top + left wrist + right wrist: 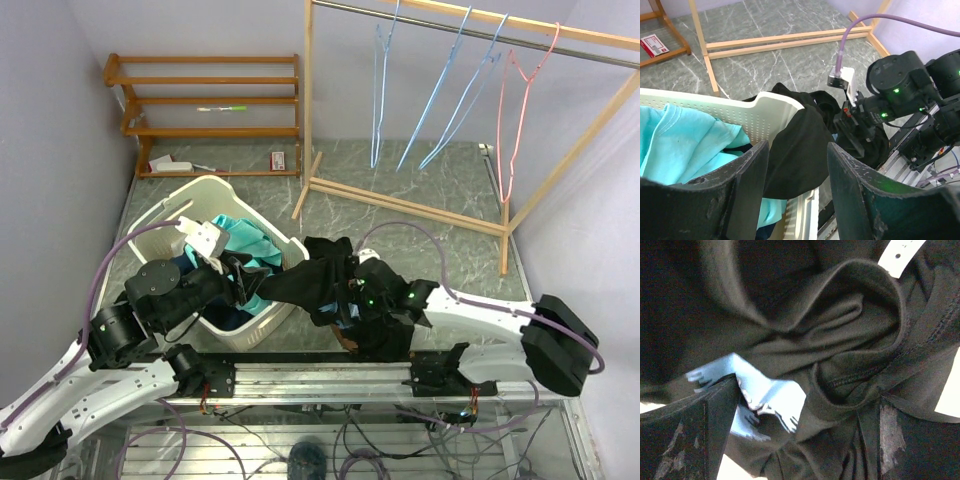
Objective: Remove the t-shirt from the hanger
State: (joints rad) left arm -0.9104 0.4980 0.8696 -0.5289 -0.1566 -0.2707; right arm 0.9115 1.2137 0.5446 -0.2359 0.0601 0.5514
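A black t-shirt (310, 275) hangs bunched over the near right rim of the white laundry basket (215, 190) and runs to my right gripper (350, 298). In the right wrist view its folds (790, 315) fill the space between my widely spread fingers, and a light blue print shows on the cloth against the left finger (705, 435). My left gripper (797, 200) is part open above the basket rim (740, 107), with the shirt (800, 150) between its fingers. It also shows in the top view (243, 280).
A turquoise garment (245, 235) lies in the basket. A wooden clothes rack (400, 200) stands behind, with blue hangers (380, 90) and a pink one (520, 110) on its rail. A wooden shelf (200, 100) stands at the back left.
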